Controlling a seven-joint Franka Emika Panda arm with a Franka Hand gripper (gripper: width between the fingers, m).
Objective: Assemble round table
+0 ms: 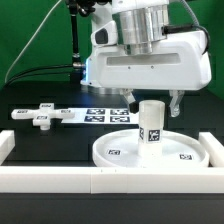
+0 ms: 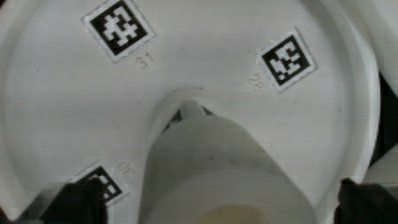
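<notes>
**Inspector:** State of the gripper (image 1: 155, 104)?

**Assistant:** Wide open. Its two fingers (image 1: 134, 101) stand either side of the top of the post (image 1: 151, 122), with a gap showing on each side. It has hold of nothing.

**Inspector:** Position of the post?

**Assistant:** Upright on the disc (image 1: 140, 161), close to its middle, bottom end touching the disc floor. It carries small black-and-white tags (image 1: 152, 136) on its side. In the wrist view the post (image 2: 222, 165) rises toward the camera, with the dark fingertips (image 2: 79, 196) set apart on both flanks.

**Inspector:** And the disc?

**Assistant:** Flat on the black counter (image 1: 30, 142), just behind the front border rail (image 1: 60, 181), toward the exterior view's right. The wrist view shows the disc (image 2: 196, 70) with several square tags (image 2: 119, 28) on its floor.

**Inspector:** Remaining part?

**Assistant:** The cross-shaped piece (image 1: 45, 116) lies flat on the counter at the exterior view's left, well apart from the disc. The marker board (image 1: 105, 113) lies between the two, farther back.
</notes>
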